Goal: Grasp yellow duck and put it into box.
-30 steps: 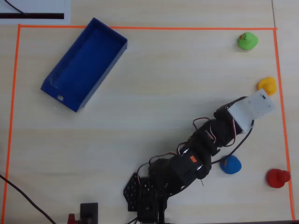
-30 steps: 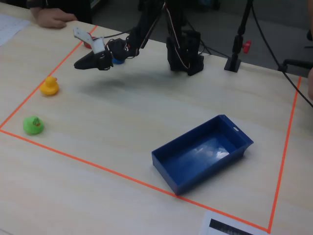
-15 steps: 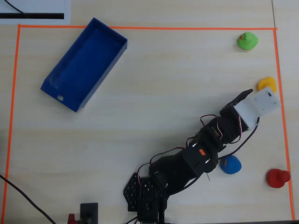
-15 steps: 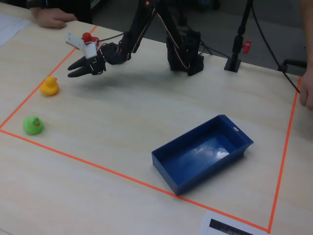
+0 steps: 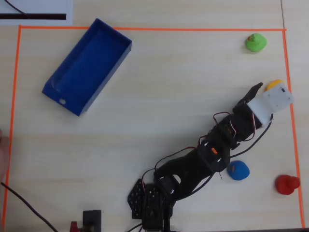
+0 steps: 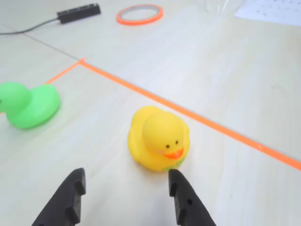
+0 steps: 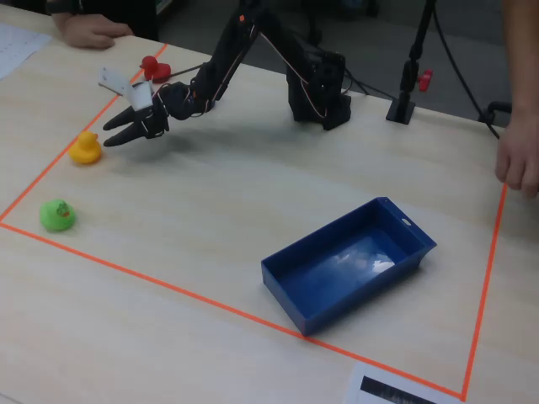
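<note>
The yellow duck (image 6: 158, 137) stands on the table, its orange beak facing the wrist camera. It sits just beyond my open gripper (image 6: 126, 178), nearer the right finger (image 6: 178, 188), with nothing between the jaws. From overhead the duck (image 5: 273, 83) is partly covered by the white wrist mount, and the gripper (image 5: 264, 90) is right at it. In the fixed view the gripper (image 7: 115, 135) hovers just right of the duck (image 7: 85, 148). The blue box (image 5: 87, 65) lies open at the far left corner, also seen low in the fixed view as the box (image 7: 349, 263).
A green duck (image 5: 255, 42) sits beyond the yellow one, close to the orange tape border (image 5: 287, 67). A blue duck (image 5: 238, 170) and a red duck (image 5: 287, 184) lie near the arm's base side. A person's hand (image 7: 515, 160) rests at the right tape edge.
The arm has stretched out toward the yellow duck and lowered. The jaws, nearly together one second ago, have spread. A hand has come in at the right of the fixed view.
</note>
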Controlling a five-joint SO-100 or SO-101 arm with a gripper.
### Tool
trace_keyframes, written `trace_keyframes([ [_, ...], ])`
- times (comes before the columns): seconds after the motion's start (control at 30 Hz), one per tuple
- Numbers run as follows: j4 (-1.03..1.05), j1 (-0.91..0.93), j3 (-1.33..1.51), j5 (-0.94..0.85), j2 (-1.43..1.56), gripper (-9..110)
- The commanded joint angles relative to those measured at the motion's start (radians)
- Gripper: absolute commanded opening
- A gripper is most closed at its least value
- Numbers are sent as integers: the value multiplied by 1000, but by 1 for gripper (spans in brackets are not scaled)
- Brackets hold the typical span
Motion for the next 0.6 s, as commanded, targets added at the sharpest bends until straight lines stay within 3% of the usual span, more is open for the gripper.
trace_keyframes([
  [0.0,29,9,-133,5,-21,24],
  [0.57,138,41,-437,-3,-213,24],
])
